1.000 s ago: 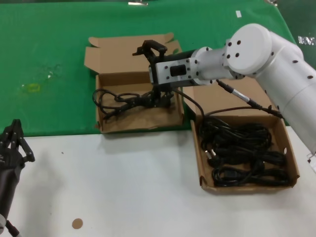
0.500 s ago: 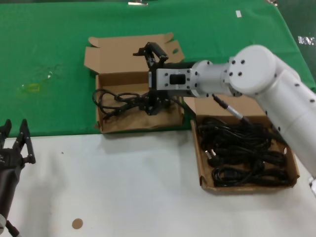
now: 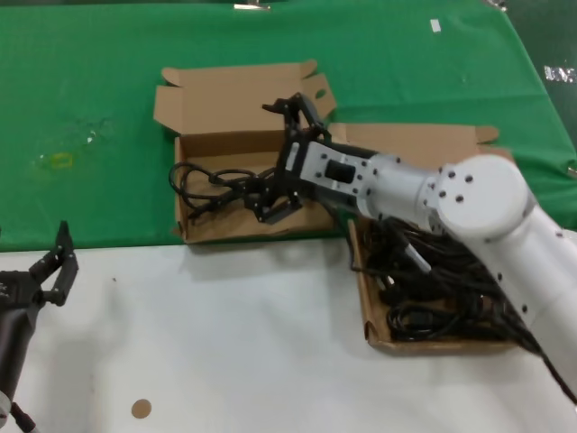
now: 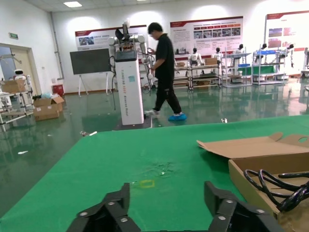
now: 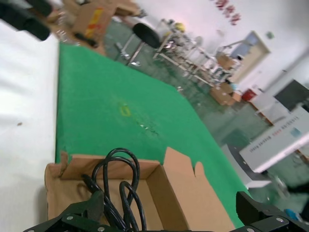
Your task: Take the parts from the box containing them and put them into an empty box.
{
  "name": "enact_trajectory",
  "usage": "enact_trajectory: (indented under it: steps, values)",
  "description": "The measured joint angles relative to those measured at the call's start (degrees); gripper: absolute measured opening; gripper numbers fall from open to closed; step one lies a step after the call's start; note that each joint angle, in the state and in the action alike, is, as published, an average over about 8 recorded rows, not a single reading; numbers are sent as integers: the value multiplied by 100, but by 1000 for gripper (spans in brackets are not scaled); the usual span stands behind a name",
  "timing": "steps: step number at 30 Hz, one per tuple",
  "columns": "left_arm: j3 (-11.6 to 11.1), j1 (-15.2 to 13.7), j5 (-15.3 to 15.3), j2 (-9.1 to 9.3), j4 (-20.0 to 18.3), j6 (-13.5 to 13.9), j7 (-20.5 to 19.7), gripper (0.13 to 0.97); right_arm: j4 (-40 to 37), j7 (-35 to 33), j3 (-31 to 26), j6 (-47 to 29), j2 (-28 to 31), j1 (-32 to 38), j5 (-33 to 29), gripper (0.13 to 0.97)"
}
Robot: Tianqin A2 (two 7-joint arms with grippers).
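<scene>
The squarish box (image 3: 225, 142) with a ragged front wall holds one coiled black power cord (image 3: 212, 180). My right gripper (image 3: 281, 161) is tilted over this box's right half with its jaws wide open. The cord lies loose on the box floor, next to the lower finger (image 3: 275, 207). In the right wrist view the gripper (image 5: 169, 207) spans the box's wall, and the cord (image 5: 118, 179) loops beside one finger (image 5: 84, 212). The longer box (image 3: 368, 302) at the right holds several cords (image 3: 424, 317), partly hidden by my right arm. My left gripper (image 3: 52, 271) is open and empty at the lower left.
Both boxes sit where the green cloth (image 3: 90, 135) meets the white table (image 3: 234, 343). The left wrist view shows my open left gripper (image 4: 166, 193) facing the cloth, with the squarish box (image 4: 251, 169) and its cord (image 4: 275, 181) to one side. A small brown disc (image 3: 141, 408) lies near the front.
My right gripper has let go of the cord, opened wide and tilted. The arm's elbow has dropped over the right box. My left gripper has opened.
</scene>
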Motion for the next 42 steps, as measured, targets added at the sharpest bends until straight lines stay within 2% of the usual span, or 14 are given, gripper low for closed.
enact_trajectory:
  steps: [3, 4, 12, 16, 24, 33, 42]
  values:
    - [0, 0, 0, 0, 0, 0, 1, 496, 194, 80, 138, 176, 24, -264, 132, 966]
    - [0, 0, 0, 0, 0, 0, 1, 496, 257, 105, 183, 234, 32, -350, 175, 966]
    - [0, 0, 0, 0, 0, 0, -1, 716, 776, 318, 551, 705, 95, -1055, 529, 966]
    - [0, 0, -1, 0, 0, 0, -2, 716, 1033, 424, 733, 939, 127, -1406, 704, 966]
    - [0, 0, -1, 0, 0, 0, -2, 870, 1549, 636, 1100, 1409, 191, -2112, 1057, 966]
    - [0, 0, -1, 0, 0, 0, -2, 951, 2134, 876, 1516, 1940, 263, -2903, 1455, 966]
    - [0, 0, -1, 0, 0, 0, -1, 966, 2714, 1114, 1928, 2467, 334, -3695, 1850, 966]
